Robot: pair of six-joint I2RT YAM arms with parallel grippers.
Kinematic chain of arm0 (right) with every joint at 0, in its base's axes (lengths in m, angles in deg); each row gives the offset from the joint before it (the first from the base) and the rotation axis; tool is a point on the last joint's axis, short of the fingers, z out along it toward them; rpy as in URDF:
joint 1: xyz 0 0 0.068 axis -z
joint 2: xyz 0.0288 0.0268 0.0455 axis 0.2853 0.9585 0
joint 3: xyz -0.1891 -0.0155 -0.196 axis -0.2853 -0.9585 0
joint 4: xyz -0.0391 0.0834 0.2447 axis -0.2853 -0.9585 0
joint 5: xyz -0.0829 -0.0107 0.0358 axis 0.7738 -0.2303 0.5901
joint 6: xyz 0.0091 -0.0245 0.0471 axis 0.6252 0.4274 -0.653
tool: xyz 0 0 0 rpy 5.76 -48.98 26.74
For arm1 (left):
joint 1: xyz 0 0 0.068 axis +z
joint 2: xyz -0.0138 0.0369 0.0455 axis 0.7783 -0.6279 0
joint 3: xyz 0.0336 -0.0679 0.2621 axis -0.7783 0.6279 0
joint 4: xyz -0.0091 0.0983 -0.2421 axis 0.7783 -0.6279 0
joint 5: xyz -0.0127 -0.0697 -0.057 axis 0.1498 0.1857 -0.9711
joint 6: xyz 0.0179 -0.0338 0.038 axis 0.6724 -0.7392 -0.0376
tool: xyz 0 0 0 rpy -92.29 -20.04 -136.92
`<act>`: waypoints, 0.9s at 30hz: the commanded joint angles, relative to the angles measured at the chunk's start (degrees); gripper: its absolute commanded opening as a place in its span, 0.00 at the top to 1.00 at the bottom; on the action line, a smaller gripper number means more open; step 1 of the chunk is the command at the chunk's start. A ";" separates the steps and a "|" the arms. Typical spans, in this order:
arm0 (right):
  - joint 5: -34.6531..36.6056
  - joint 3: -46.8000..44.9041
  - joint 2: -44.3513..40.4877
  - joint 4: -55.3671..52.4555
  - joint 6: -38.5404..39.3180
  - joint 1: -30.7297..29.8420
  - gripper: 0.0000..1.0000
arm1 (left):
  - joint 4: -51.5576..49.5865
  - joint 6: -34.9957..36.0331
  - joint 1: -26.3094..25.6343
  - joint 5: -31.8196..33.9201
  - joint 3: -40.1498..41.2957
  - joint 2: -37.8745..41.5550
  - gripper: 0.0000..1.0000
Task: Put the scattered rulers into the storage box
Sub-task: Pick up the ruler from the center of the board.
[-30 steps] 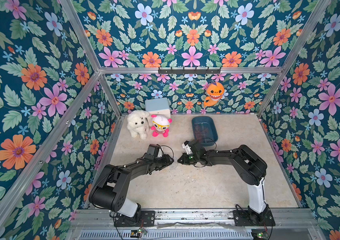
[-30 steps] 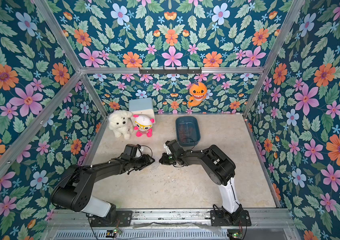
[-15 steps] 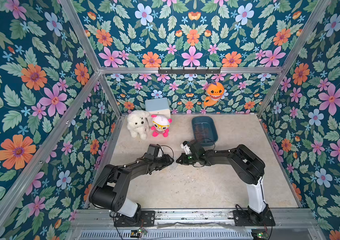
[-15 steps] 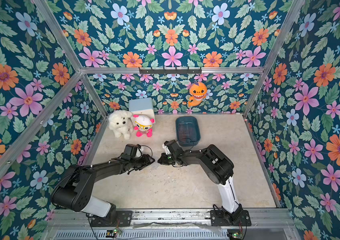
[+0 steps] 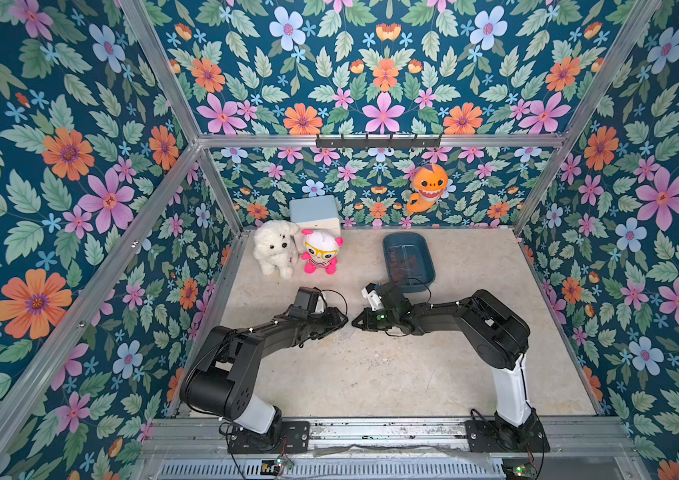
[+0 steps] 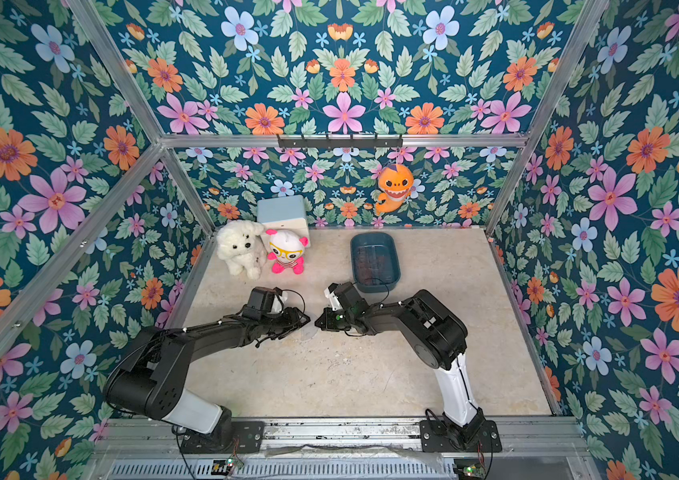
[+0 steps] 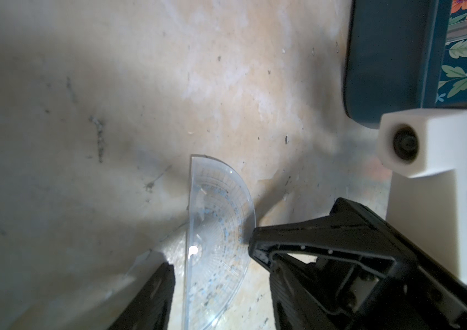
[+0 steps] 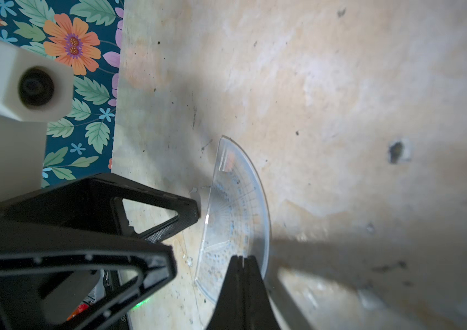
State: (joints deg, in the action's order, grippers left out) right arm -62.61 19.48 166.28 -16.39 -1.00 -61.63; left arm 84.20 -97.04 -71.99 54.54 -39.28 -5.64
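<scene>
A clear semicircular protractor (image 7: 218,225) lies on the beige table between the two arms, faint in both top views (image 5: 346,333) (image 6: 308,332). My left gripper (image 7: 219,267) is open, a finger on either side of the protractor, not closed on it. My right gripper (image 8: 242,258) is shut, and its tip rests on the protractor (image 8: 235,217) near the curved edge. In the top views the two grippers (image 5: 340,323) (image 5: 357,324) meet tip to tip. The dark teal storage box (image 5: 427,253) stands just behind the right gripper, with brownish rulers (image 5: 404,259) lying in it.
A white plush dog (image 5: 273,247), a pink-and-white toy (image 5: 321,251) and a pale blue cube box (image 5: 315,210) stand at the back left. An orange shark toy (image 5: 429,187) hangs on the back wall. Flowered walls close in the table on three sides.
The right arm has edged slightly left, toward the left gripper. The left arm has stayed in place, and neither gripper's opening has changed.
</scene>
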 commanded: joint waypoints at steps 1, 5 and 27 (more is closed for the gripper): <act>1.28 -0.58 0.13 -4.62 0.29 0.01 1.00 | -8.96 -0.16 0.01 5.01 0.66 -1.02 0.41; 1.28 -1.10 0.04 -4.33 0.29 0.01 1.00 | -9.10 -0.14 0.01 5.49 0.47 -1.09 0.41; 1.15 -3.17 -0.33 -3.21 0.16 0.19 1.00 | -9.16 -0.62 0.58 5.76 -1.94 -2.95 0.41</act>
State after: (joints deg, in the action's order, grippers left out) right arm -62.93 16.94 165.71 -13.38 -1.03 -61.41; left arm 81.80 -97.89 -71.64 54.95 -42.08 -7.41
